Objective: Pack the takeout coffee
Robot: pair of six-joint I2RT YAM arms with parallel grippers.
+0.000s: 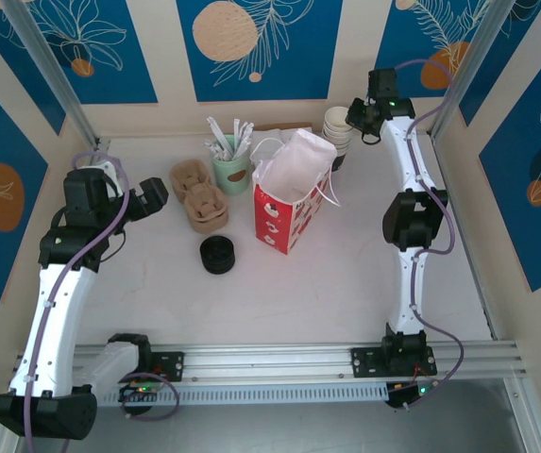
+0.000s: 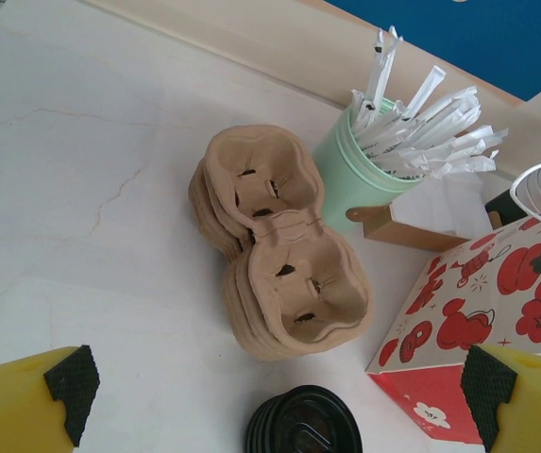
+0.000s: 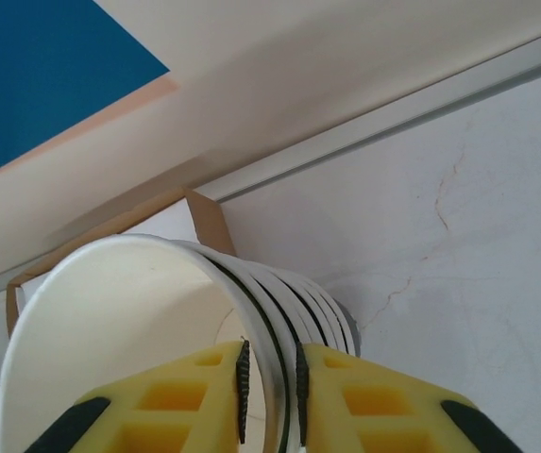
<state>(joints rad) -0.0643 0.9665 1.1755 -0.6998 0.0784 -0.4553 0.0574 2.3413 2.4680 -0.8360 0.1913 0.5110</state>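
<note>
Yellow ridged fingers (image 3: 364, 396) of the right gripper (image 3: 270, 382) are clamping the thin rim of the topmost cream-rimmed paper cup (image 3: 128, 311) in its nested stack, upper right of the top view. Packing is seemingly only beginning, with the takeout coffee awaiting assembly. Round black plastic lids (image 1: 218, 255) are sitting stacked mid-table, and the red-and-white paper bag (image 1: 284, 212) is gaping. Spread wide, the left gripper (image 2: 279, 392) is hovering beside moulded pulp cup carriers (image 2: 284, 250).
</note>
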